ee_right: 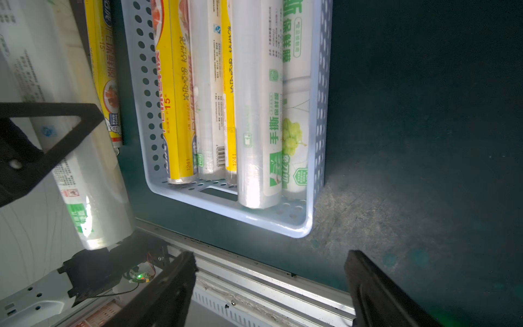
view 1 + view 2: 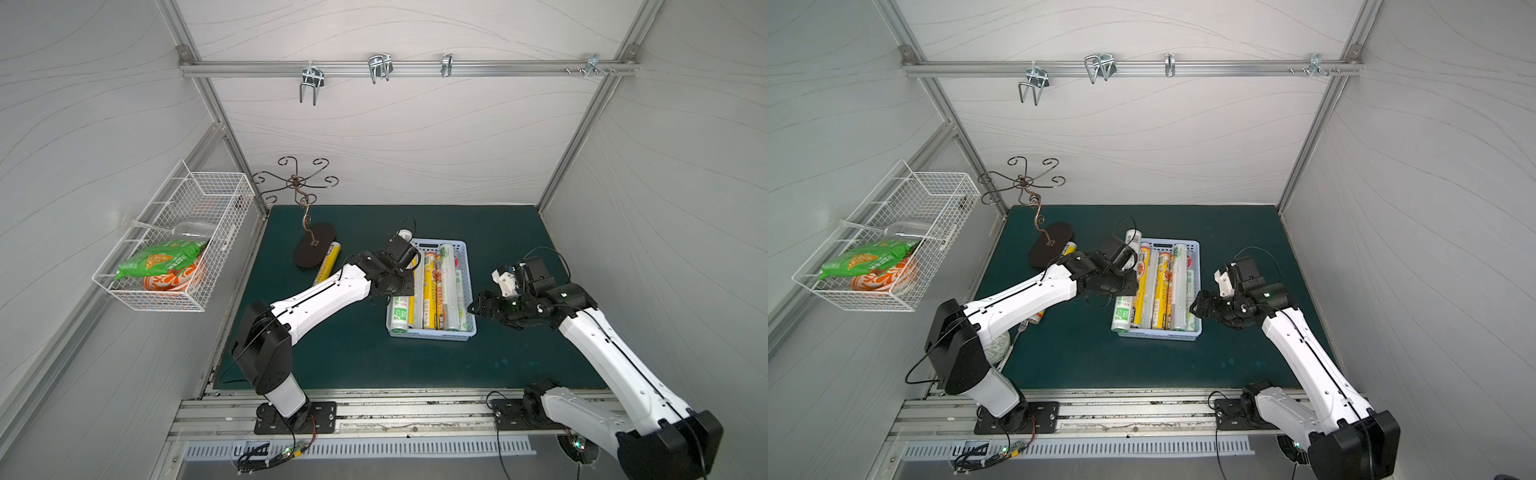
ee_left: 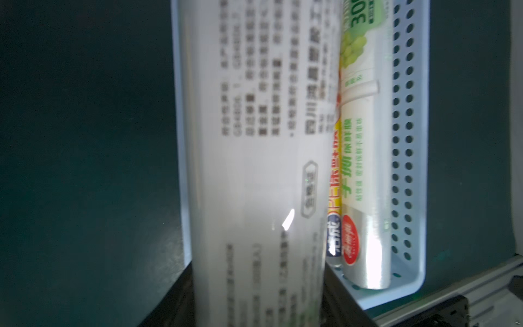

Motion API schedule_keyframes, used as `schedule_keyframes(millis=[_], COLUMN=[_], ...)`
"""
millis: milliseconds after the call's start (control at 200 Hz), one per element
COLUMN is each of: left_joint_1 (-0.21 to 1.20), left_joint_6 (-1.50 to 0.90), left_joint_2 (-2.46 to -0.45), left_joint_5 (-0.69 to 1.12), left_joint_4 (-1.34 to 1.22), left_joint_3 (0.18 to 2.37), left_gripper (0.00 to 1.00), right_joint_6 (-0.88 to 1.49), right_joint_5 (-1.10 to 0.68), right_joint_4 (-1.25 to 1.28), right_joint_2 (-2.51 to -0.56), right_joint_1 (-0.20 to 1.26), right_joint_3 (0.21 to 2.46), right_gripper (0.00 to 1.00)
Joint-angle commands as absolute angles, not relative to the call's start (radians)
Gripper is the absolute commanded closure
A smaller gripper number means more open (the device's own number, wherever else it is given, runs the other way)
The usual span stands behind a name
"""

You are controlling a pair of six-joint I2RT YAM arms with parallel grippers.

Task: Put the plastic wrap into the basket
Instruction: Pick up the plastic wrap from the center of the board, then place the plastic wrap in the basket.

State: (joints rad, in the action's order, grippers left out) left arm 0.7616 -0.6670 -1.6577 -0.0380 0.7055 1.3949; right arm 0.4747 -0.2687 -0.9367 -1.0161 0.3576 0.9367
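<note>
Gripping a white, green-printed roll of plastic wrap (image 1: 85, 181) about its mid-length, my left fingers (image 1: 42, 109) are closed across its barrel. In both top views it hangs lengthwise along the left-hand rim of the light blue basket (image 2: 432, 334), near frame centre; whether it touches that rim I cannot tell. My right fingers (image 1: 167, 291) stand wide apart with nothing between them, just beside the basket's right wall toward its lower corner. Inside the basket several rolls lie side by side, yellow-orange ones (image 2: 429, 291) and white ones with green print (image 1: 257, 113). One more yellow roll (image 2: 328, 262) lies on the green worktop (image 2: 332, 353) left of centre, right beside the dark base of a wire hook stand (image 2: 313, 249). I judge these rolls light and stiff along the core, but glossy and quick to spin or roll away. A hold square across the middle suits best; an end grip would likely let one tip.
</note>
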Motion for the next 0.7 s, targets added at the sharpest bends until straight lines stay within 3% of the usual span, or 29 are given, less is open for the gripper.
schedule_keyframes(millis=[0,695], left_joint_1=[0.771,0.816], left_joint_6=[-0.714,-0.747], left_joint_2=[-1.715,-2.026], left_joint_5=[0.008,0.065], left_joint_4=[0.586,0.542], left_joint_3=[1.505,1.690], left_gripper=[0.62,0.63], right_joint_6=[0.448,0.383], right_joint_5=[-0.215,-0.250], right_joint_4=[-0.969,-1.011], right_joint_2=[-1.015,-1.028], right_joint_1=[0.358,0.359], right_joint_3=[0.970,0.984], right_gripper=[0.12,0.12])
